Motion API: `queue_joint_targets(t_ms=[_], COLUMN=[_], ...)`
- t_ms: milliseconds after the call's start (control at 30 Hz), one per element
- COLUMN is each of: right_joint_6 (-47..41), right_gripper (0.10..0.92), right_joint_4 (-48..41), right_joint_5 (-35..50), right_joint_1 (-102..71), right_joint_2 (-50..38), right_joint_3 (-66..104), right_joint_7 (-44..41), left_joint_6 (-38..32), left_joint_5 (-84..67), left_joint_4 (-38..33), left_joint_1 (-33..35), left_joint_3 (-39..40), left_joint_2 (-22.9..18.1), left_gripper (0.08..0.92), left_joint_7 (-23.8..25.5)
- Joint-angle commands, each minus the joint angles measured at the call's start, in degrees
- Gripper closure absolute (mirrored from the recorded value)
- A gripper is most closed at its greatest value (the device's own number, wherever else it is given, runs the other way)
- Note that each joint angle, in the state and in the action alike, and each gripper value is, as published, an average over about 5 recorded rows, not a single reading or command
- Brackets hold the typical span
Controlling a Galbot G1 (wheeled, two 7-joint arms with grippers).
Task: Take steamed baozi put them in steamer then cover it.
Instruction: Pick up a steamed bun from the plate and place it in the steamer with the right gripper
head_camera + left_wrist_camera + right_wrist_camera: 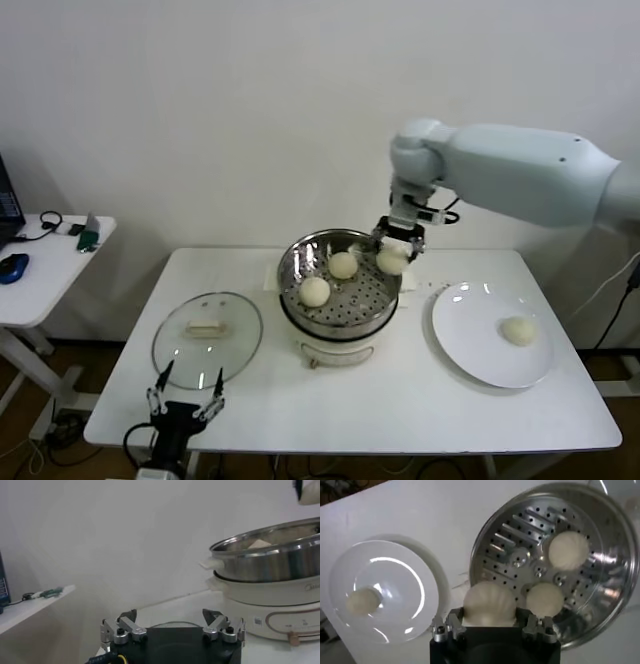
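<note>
The steel steamer (338, 305) stands mid-table on its white base, with two baozi (343, 265) (315, 291) on its perforated tray. My right gripper (393, 254) hangs over the steamer's far right rim, shut on a third baozi (489, 604). In the right wrist view the two baozi in the tray (568, 550) (545, 599) lie to the right of the held one. A fourth baozi (518, 331) rests on the white plate (470, 345). The glass cover (207, 337) lies flat left of the steamer. My left gripper (186, 393) is parked open at the near edge, by the cover.
A small side table (40, 265) with a phone and cables stands to the left, apart from the work table. The steamer's side (270, 565) fills the right of the left wrist view. A white wall runs behind everything.
</note>
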Motion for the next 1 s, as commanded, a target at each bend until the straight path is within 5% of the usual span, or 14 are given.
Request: queue_joint_targets(t_ms=[33,767,1000], right_joint_6=[3.94,4.93,4.73], right_gripper=[0.338,0.330,0.232], right_joint_4=[-0.02,0.98,1.06], right_joint_5=[-7.39,-10.09,-10.22], right_joint_1=[-5.84,-10.57,-9.78], right_joint_2=[9.59,11.07,10.56], right_joint_3=[1.77,0.68,1.12], right_joint_7=[0.16,0.90,1.44], left_joint_6=[0.05,0.23,0.26], left_joint_5=[-0.09,0.09,0.12], left_joint_4=[0.08,0.59,0.68], left_joint_1=[0.05,-0.30,-0.48], left_joint_3=[-0.13,-0.02,0.05], left_joint_2=[0.12,-0.41,-0.49], left_gripper=[0.177,0.177,0.177], left_joint_7=[0.06,0.05,-0.03])
